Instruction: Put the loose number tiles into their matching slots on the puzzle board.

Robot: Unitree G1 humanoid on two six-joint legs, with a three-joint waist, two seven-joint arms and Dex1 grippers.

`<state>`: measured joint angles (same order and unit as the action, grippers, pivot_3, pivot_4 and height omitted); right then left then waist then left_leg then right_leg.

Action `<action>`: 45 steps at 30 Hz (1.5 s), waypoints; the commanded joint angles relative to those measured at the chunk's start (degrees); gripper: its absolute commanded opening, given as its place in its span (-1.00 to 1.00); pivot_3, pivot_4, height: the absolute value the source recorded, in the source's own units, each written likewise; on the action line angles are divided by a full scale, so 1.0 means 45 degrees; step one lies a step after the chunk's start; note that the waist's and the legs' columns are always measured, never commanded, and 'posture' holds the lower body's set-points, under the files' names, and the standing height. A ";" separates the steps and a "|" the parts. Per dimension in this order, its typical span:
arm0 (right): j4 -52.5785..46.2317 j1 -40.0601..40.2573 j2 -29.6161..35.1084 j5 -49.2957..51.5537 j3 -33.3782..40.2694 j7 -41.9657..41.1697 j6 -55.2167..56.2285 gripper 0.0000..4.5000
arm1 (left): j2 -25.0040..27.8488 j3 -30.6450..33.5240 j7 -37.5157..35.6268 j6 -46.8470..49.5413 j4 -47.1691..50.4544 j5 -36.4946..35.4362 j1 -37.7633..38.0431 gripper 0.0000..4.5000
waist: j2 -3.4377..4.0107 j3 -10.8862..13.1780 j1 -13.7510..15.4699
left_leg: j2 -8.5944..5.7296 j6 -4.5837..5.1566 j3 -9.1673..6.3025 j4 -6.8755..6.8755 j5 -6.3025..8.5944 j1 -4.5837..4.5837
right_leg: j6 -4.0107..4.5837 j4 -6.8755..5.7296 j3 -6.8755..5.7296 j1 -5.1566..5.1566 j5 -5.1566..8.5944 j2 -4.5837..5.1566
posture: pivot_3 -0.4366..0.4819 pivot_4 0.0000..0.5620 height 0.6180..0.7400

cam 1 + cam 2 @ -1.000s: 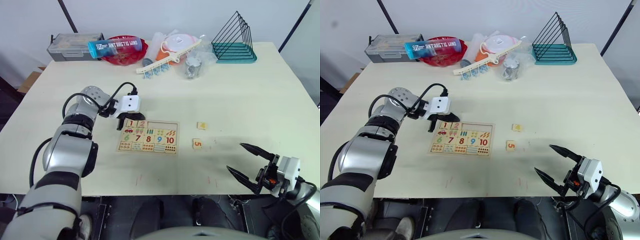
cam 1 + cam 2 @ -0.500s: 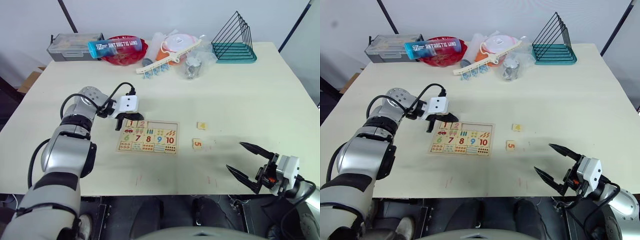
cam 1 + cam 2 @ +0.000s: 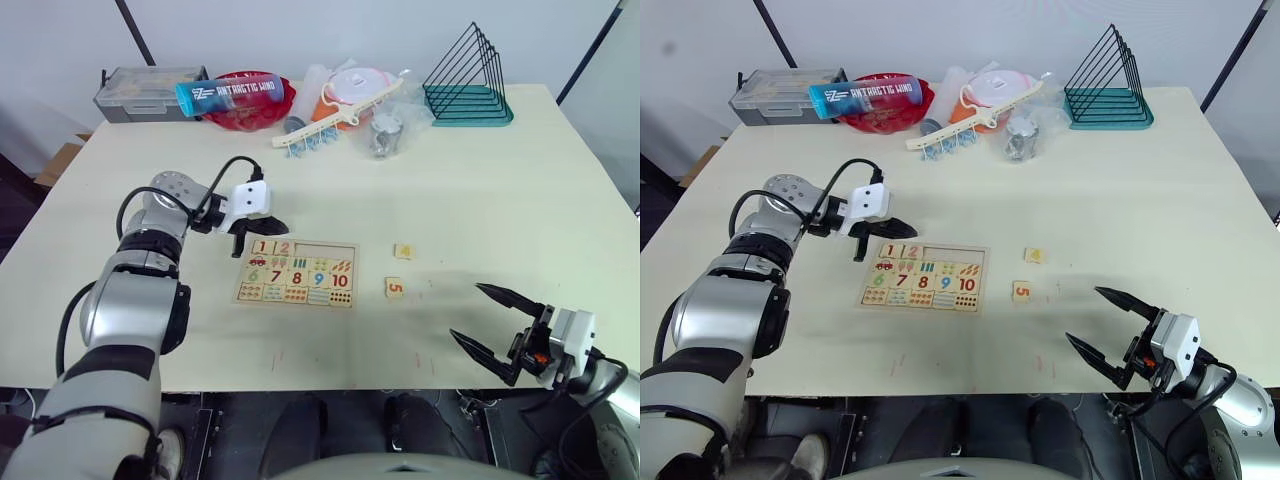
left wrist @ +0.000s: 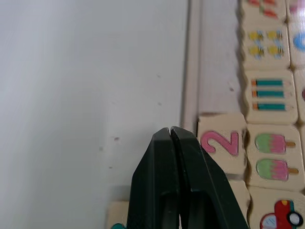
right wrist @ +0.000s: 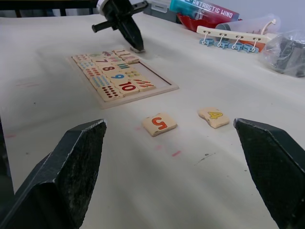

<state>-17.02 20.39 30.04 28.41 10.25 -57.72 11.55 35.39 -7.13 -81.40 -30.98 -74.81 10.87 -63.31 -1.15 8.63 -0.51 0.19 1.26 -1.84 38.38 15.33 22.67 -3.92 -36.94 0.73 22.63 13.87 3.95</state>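
Cream tabletop (image 3: 480, 190) is carrying the puzzle board (image 3: 296, 274) near its middle, long side running across the robot's front. From the head views, tiles 1 and 2 are sitting in the board's upper row at its left end, the rest of that row (image 3: 325, 247) lying bare. Tile 5 (image 3: 395, 287) and tile 4 (image 3: 404, 251) are lying loose just right of the board. The left gripper (image 3: 247, 231) is hanging by the board's upper left corner; the right gripper (image 3: 492, 327) is hovering well right of the board, fingers spread wide.

The left wrist view is showing black fingers (image 4: 164, 186) pressed together, empty, beside the pink 2 tile (image 4: 220, 144).

The right wrist view is showing tiles 5 (image 5: 159, 123) and 4 (image 5: 213, 117) between widely parted fingers.
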 commanded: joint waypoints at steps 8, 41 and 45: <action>-0.0127 -0.0071 0.0308 0.0396 0.0383 -0.0212 -0.0068 1.00 | 0.0520 0.2455 -0.1012 0.2167 0.0762 -0.2746 0.0214 -0.97 | 0.0001 0.0000 -0.0030 | 0.0000 0.0000 -0.0001 0.0000 0.0000 0.0000 | 0.0000 -0.0002 0.0000 0.0000 0.0000 0.0000 | -0.05 -0.47 1.00; -0.0953 0.1561 0.0710 0.1495 0.2767 0.0738 -0.2109 1.00 | 0.2005 0.7232 0.1686 0.7240 1.3048 -0.8337 1.4028 0.98 | 0.0016 -0.0013 0.0074 | 0.0052 -0.0003 -0.0019 -0.0016 0.0003 -0.0052 | 0.0006 0.0000 0.0053 -0.0014 0.0000 0.0026 | -0.05 -0.47 1.00; -0.0975 0.1749 0.0688 0.1495 0.2887 0.0754 -0.2193 1.00 | 0.1668 0.7247 0.2139 0.7196 1.4202 -0.8315 1.5327 0.98 | 0.0023 -0.0018 0.0095 | 0.0053 -0.0003 -0.0014 -0.0019 0.0003 -0.0058 | 0.0008 0.0002 0.0057 -0.0018 0.0001 0.0026 | -0.05 -0.47 1.00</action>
<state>-19.71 27.94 33.22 34.25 21.32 -54.53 1.48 43.22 24.19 -72.93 1.87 -14.20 -25.23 4.57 -1.05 8.55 -0.08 0.42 1.25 -1.90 38.29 15.35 22.41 -3.89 -36.93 0.99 22.55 13.88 4.07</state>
